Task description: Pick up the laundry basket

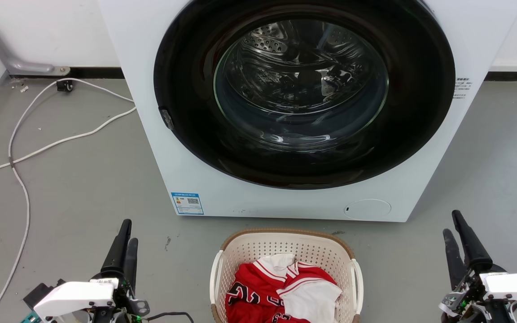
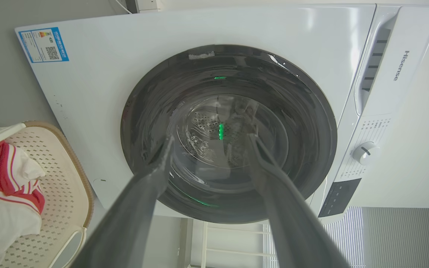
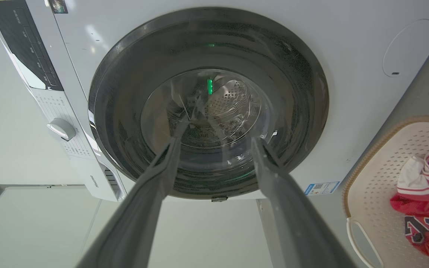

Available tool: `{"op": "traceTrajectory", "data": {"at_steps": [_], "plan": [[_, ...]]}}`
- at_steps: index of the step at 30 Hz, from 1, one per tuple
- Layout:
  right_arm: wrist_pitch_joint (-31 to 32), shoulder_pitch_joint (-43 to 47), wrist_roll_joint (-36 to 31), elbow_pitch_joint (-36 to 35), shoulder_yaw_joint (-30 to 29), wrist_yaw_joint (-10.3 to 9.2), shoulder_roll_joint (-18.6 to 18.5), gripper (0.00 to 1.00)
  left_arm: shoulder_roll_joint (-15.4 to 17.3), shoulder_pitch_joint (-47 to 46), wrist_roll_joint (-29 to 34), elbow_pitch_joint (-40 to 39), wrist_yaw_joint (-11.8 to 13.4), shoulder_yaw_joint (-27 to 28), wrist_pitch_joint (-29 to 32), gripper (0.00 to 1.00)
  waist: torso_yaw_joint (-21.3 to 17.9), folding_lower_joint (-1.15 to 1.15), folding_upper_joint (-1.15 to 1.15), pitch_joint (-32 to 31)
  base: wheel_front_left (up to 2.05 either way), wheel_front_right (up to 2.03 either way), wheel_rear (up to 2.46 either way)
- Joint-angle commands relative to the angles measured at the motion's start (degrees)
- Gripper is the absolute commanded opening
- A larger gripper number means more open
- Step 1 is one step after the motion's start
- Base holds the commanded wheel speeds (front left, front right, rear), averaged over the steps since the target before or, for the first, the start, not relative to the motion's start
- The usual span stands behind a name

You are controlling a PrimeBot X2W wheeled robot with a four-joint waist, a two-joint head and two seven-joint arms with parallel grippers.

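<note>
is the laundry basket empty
No, a red and white jersey lies crumpled inside the laundry basket, which stands on the floor before the washing machine.

Bright even light, reflections on the washer door glass (image 1: 301, 85), wrist views warped at edges.

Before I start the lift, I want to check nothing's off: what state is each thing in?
Laundry basket: upright on the floor, not gripped.
Clothes: crumpled inside the basket.
Washing machine door: shut.
Left gripper: open, empty.
Right gripper: open, empty.
</note>
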Motion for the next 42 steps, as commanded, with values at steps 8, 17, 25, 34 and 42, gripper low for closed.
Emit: {"op": "traceTrajectory", "data": {"at_steps": [8, 17, 25, 34, 42], "plan": [[-2.6, 0.0, -11.8, -5.1, -0.1, 0.01, -0.1, 1.00, 0.2, -1.0, 9.5, -4.5, 0.6, -0.8, -2.5, 1.00, 0.0, 0.00, 0.00, 0.2, 0.00, 0.00, 0.00], [-5.3, 1.3, -29.8, -9.7, 2.3, 0.01, -0.1, 1.00, 0.2, -0.6, 24.4, -8.3, 2.7, -3.6, -5.2, 1.00, -0.1, 0.00, 0.00, 0.4, 0.00, 0.00, 0.00], [-7.1, 2.3, -40.0, -11.7, 3.1, 0.01, -0.1, 1.00, 0.2, -0.2, 33.8, -9.8, 3.7, -5.6, -7.0, 1.00, -0.1, 0.00, 0.00, 0.5, 0.00, 0.00, 0.00], [-8.7, 3.0, -47.2, -13.0, 2.5, 0.01, -0.1, 1.00, 0.2, 0.4, 40.7, -11.0, 4.5, -6.7, -8.6, 1.00, -0.1, 0.00, 0.00, 0.5, 0.00, 0.00, 0.00], [-10.4, 3.9, -54.4, -14.6, 3.0, 0.01, -0.1, 1.00, 0.2, 1.0, 47.3, -12.3, 4.6, -7.5, -10.3, 1.00, -0.1, 0.00, 0.00, 0.6, 0.00, 0.00, 0.00]]}}
